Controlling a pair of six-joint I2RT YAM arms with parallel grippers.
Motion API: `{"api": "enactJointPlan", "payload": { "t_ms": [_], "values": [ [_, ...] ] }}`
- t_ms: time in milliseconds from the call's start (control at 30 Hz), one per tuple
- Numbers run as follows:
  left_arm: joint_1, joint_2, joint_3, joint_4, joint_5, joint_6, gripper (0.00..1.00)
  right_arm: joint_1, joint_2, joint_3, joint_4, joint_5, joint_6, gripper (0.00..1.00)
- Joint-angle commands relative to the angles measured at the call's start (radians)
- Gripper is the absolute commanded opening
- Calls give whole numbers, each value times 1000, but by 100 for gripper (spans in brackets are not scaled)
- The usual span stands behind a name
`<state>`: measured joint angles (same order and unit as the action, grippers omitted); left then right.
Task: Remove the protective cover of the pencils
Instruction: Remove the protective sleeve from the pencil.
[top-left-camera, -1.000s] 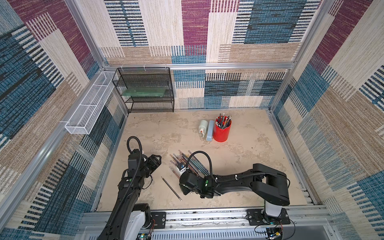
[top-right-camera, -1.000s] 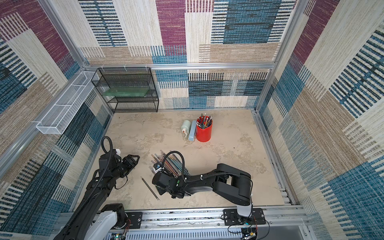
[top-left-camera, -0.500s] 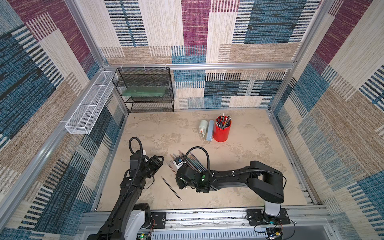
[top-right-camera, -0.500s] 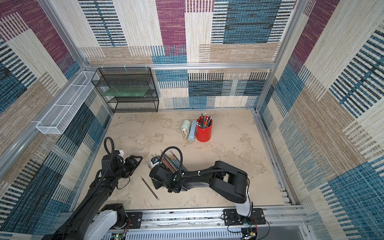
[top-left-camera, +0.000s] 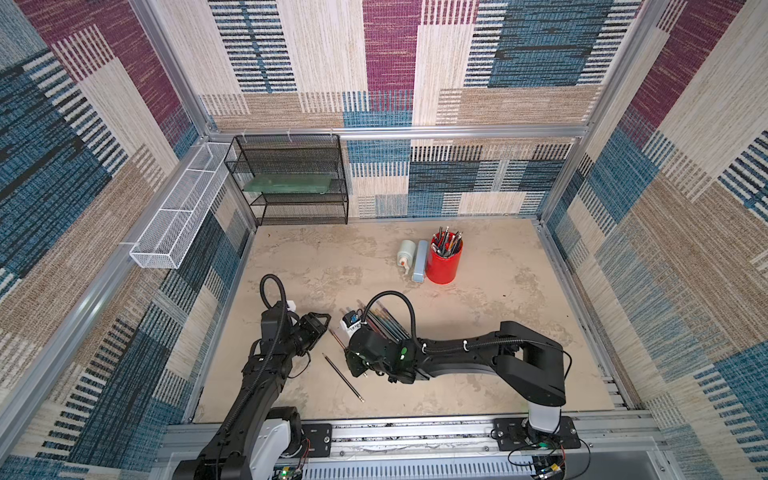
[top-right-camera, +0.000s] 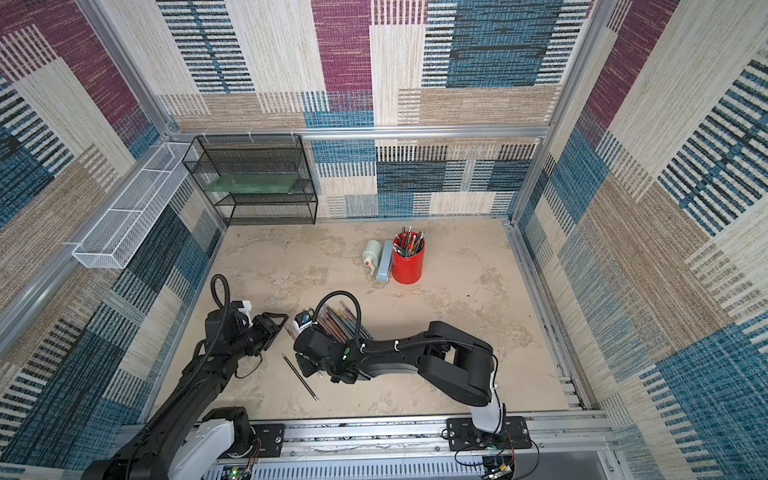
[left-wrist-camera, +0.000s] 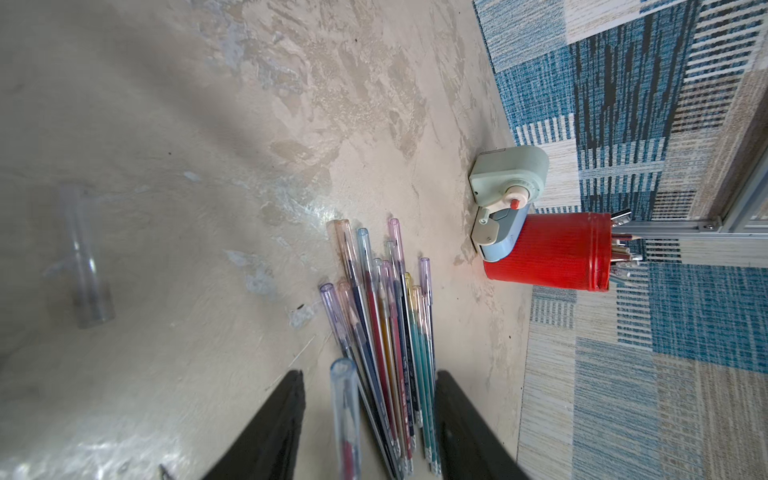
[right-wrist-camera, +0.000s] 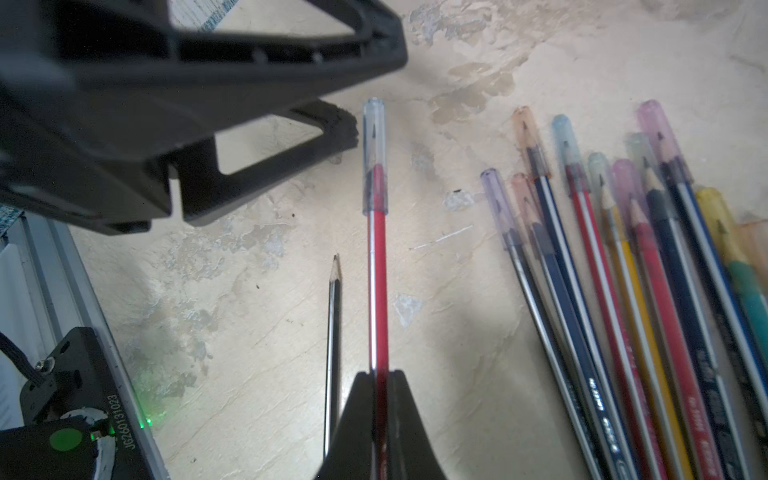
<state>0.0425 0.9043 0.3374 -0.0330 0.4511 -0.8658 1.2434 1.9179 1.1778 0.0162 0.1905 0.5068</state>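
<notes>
My right gripper (right-wrist-camera: 379, 374) is shut on a red pencil (right-wrist-camera: 379, 291) and holds it just above the floor. Its tip wears a clear protective cover (right-wrist-camera: 374, 158). In the left wrist view that cover (left-wrist-camera: 345, 399) stands between the fingers of my left gripper (left-wrist-camera: 370, 376), which is open, with a gap on each side. The left fingers (right-wrist-camera: 332, 124) flank the cover's tip. Several capped pencils (left-wrist-camera: 390, 324) lie in a fan beside the right arm, also seen in a top view (top-left-camera: 386, 322). A bare black pencil (right-wrist-camera: 334, 332) lies under the held one.
A loose clear cover (left-wrist-camera: 85, 266) lies on the floor apart from the pile. A red cup of pens (top-left-camera: 444, 259), a pale sharpener (top-left-camera: 406, 253) and a blue-grey box (top-left-camera: 419, 262) stand mid-back. At the back left are a black mesh rack (top-left-camera: 295, 183) and a white wire basket (top-left-camera: 178, 220).
The right arm has carried the red pencil leftward to the left gripper. The left gripper has come forward around the cover's tip and its jaws have narrowed.
</notes>
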Motion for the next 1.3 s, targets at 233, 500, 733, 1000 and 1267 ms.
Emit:
{"api": "enactJointPlan", "payload": {
  "t_ms": [233, 500, 733, 1000, 1267],
  "values": [
    [0, 55, 7, 80, 43, -16, 38, -1, 0, 29, 41, -3, -12, 0],
    [1, 71, 13, 85, 51, -13, 27, -14, 13, 47, 43, -12, -26, 0],
    [0, 87, 25, 86, 61, -2, 20, -21, 39, 83, 30, -12, -51, 0],
    [0, 85, 42, 51, 44, 12, 4, -23, 37, 79, 30, -23, -51, 0],
    [0, 90, 54, 30, 28, 16, 0, -17, 17, 41, 51, -34, -41, 0]
  ]
}}
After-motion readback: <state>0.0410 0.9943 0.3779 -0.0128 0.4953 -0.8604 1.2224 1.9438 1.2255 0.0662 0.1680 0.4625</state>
